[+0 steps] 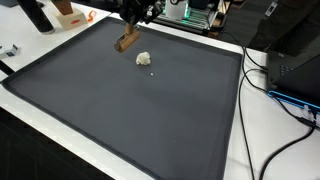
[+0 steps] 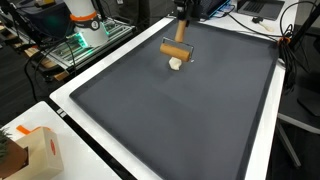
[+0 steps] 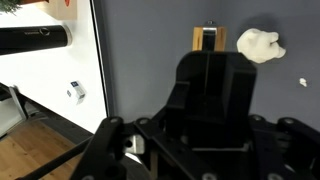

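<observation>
- Your claw point(image 1: 132, 27) is at the far edge of the dark mat point(image 1: 130, 120), holding the handle of a wooden roller point(image 1: 125, 42).
- In the wrist view the wooden roller point(image 3: 208, 38) shows just past the claw's black body, with a thin dark strip of its metal frame over its middle.
- In an exterior view the wooden roller point(image 2: 175, 48) lies crosswise under the claw point(image 2: 182, 34). Its long side runs across the mat point(image 2: 180, 120).
- The roller's lower end hangs well above the mat.
- A white crumpled lump point(image 1: 144, 59) lies on the mat just beside the roller, on the side nearer the mat's middle. In the wrist view the lump point(image 3: 260, 44) is apart from the roller, with a strip of mat between them.
- A tiny white speck point(image 1: 152, 71) lies near the lump, further out on the mat.
- The mat covers most of the white worktop point(image 2: 100, 68), which shows as a pale border around it.
- A cardboard box point(image 2: 30, 150) stands on the worktop at a corner well apart from your claw.
- Black cables point(image 1: 262, 75) run over the worktop beside the mat's edge.
- In the wrist view a black cylinder point(image 3: 30, 38) and a small white part point(image 3: 77, 91) lie on the worktop beyond the mat.
</observation>
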Robot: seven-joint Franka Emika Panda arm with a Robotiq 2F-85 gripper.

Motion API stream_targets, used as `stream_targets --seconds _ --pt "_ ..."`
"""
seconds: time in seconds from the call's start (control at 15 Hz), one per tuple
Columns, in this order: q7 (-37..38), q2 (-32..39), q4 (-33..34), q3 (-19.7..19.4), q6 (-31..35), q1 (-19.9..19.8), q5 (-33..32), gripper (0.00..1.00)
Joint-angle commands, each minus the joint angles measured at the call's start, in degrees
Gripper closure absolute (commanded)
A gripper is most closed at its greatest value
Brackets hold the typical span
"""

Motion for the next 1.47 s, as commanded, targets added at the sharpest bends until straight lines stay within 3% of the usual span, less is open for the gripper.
stream_targets --seconds 0.0,0.4,0.87,1.27,1.33,1.4 --pt "-8.13 -7.44 -4.74 0.06 3.32 -1.00 4.65 0.77" --pt "-20.75 -14.25 -7.05 0.09 7.31 -1.53 13.50 0.77" --pt "-31.81 -18.81 -7.96 0.13 7.10 -1.62 21.91 0.77" --pt "-40.94 -21.42 -8.93 0.36 7.72 -1.16 24.21 0.77" --pt "-37.85 -18.70 -6.53 0.86 6.14 -1.69 22.67 0.77" --pt "-38.12 -18.83 -6.51 0.91 6.16 -1.68 22.69 0.52"
